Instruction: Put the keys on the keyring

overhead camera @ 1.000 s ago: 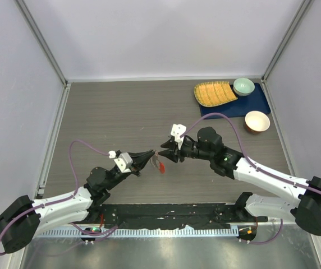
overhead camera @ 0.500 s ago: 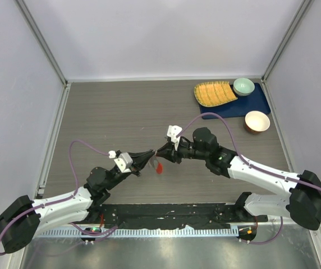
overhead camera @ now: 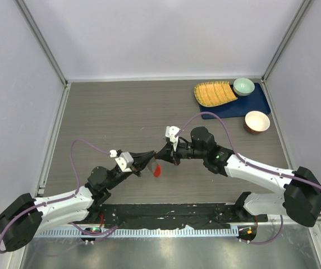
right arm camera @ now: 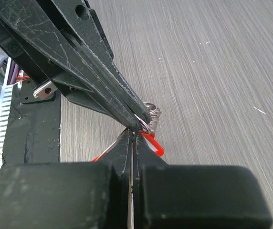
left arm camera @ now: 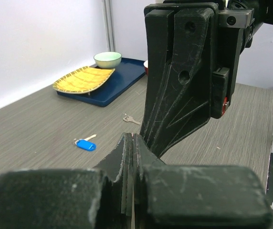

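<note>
I have the left fingers [right arm camera: 98, 71] closed tight at their tips on the coiled wire of the keyring [right arm camera: 151, 113], holding it up off the counter [overhead camera: 110, 117] just below the middle of the overhead frame, with its red fob [overhead camera: 157, 170] dangling underneath. The right fingers [left arm camera: 174, 86] are shut too, nose to nose with the left pair right at the ring. From the wrist views I cannot tell whether they have pinched the wire itself, caught a key, or closed on nothing. The coiled silvery wire and the red fob show at their tips. Two of the keys lie loose on the counter in the left wrist view: the blue key [left arm camera: 85, 144] at left centre and the silver key [left arm camera: 131, 119] just above the middle. I cannot find the red and black ones. My worry is that both tips bear on the same small coil. If I pull the arms apart with both gripping, the wire could bend, or snap out of one pair and drop. If the right pair has missed, prying will do nothing and the tips may scrape each other. The swinging fob could also twist the ring in the left grip and hide the gap I need.
</note>
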Action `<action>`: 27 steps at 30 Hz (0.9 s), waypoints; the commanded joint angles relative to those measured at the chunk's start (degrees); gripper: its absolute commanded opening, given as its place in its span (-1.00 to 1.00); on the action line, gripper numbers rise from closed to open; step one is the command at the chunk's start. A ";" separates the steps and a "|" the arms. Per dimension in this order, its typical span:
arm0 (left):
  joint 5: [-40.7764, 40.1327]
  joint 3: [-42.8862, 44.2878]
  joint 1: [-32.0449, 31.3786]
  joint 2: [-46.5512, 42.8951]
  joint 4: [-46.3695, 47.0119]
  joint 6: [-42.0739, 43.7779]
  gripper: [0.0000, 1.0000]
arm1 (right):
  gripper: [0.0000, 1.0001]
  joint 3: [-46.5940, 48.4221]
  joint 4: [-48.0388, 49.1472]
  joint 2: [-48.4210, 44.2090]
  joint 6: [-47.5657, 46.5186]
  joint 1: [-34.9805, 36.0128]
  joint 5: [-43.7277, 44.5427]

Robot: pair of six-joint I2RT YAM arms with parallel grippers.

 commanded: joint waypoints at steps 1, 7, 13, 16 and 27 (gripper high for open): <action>1.05 2.41 -0.04 1.52 6.94 -0.94 -1.00 | -0.99 2.11 5.31 1.08 2.10 0.36 -5.77; 2.27 2.59 0.05 4.60 9.93 -2.34 -1.00 | -0.99 1.32 11.38 1.87 5.17 0.36 -6.22; 2.63 2.41 0.05 6.36 12.04 -3.31 -1.00 | -0.89 0.18 16.13 2.93 8.08 0.36 -8.33; 1.31 1.62 0.05 5.66 12.31 -3.31 -1.00 | -0.74 0.27 12.63 1.70 7.55 0.27 -6.49; -0.45 0.13 0.05 -2.33 5.63 -1.21 -1.00 | -0.36 2.73 -3.90 -5.68 1.05 -7.20 -5.34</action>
